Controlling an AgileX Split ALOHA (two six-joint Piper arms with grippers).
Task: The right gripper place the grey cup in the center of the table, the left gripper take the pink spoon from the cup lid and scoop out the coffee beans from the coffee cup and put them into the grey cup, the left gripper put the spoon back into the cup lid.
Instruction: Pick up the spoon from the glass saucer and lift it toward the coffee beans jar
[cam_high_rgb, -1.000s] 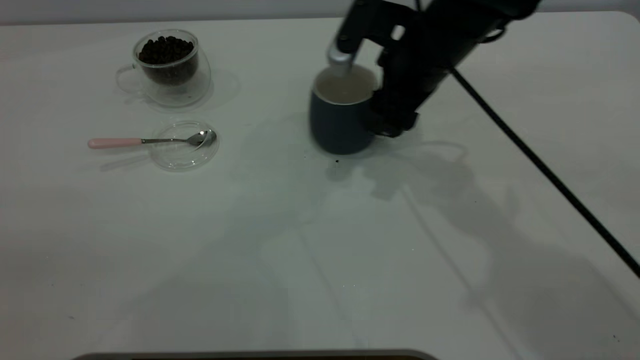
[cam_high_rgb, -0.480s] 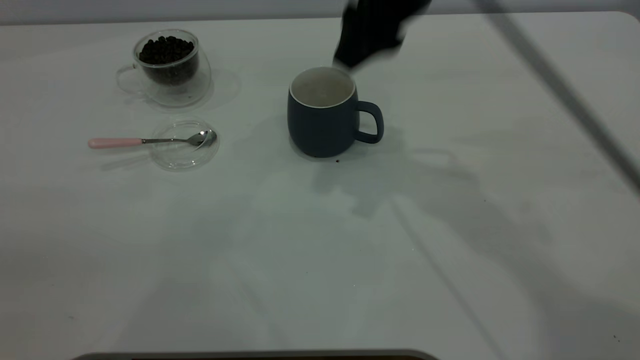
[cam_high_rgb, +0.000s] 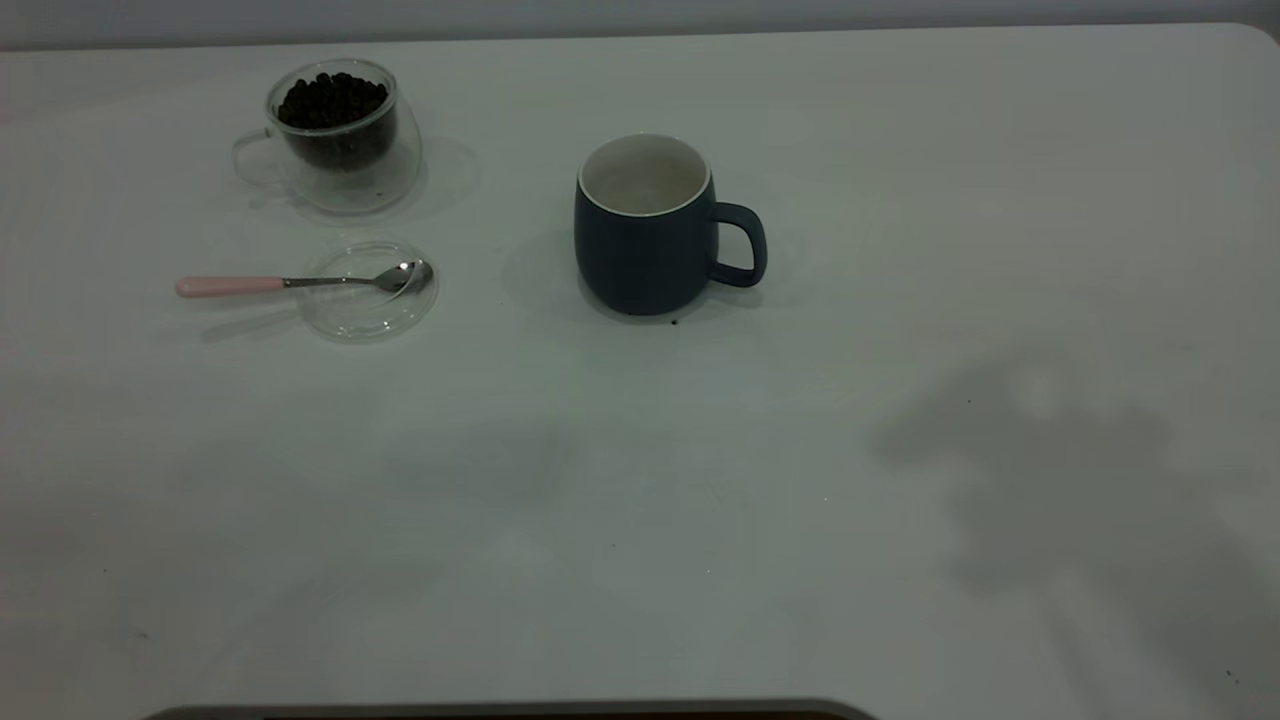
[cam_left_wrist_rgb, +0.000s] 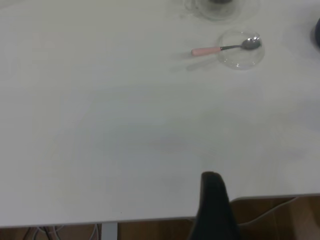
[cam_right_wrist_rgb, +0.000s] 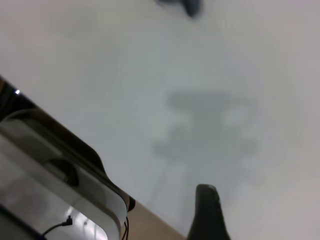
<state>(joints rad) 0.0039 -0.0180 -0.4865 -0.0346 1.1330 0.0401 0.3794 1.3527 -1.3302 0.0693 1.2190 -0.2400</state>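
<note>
Since the grey cup stands upright mid-worktop w/ nothing gripping it, step one looks done — pink spoon untouched on the cup lid by the coffee cup near the far-left corner, scooping left; fingers' state: can't tell.

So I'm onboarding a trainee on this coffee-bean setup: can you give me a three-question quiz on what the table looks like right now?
1. True or false: the pink spoon has its bowl resting in the cup lid.
2. Which holds the coffee beans? A) the grey cup B) the glass coffee cup C) the cup lid
3. Fill in: in the exterior view the grey cup stands upright with its handle toward the ___ arm's side.

Key: 1 true; 2 B, the glass coffee cup; 3 right. The grey cup looks empty.
</note>
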